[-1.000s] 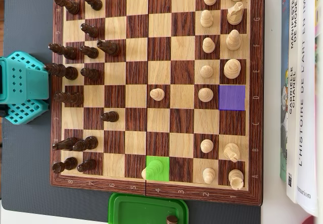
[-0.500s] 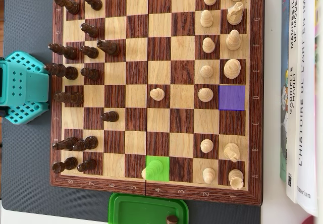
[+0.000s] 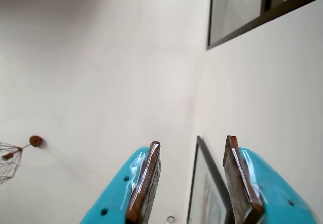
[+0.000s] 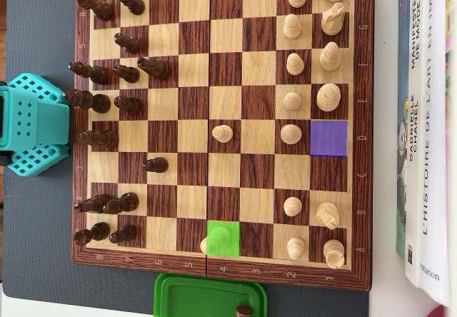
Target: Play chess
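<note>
Overhead view showed the wooden chessboard point(image 4: 214, 128) mid-game: a pale wooden piece point(image 4: 208, 244) stood on the green-marked square point(image 4: 223, 237) at six o'clock, while the purple-marked square point(image 4: 328, 138) toward three o'clock lay vacant, so that move looked not yet begun. At nine o'clock sat the teal arm base point(image 4: 30, 124). Wrist view showed the teal gripper point(image 3: 194, 156) pointed at a ceiling, fingers moderately parted, holding nothing.
</note>
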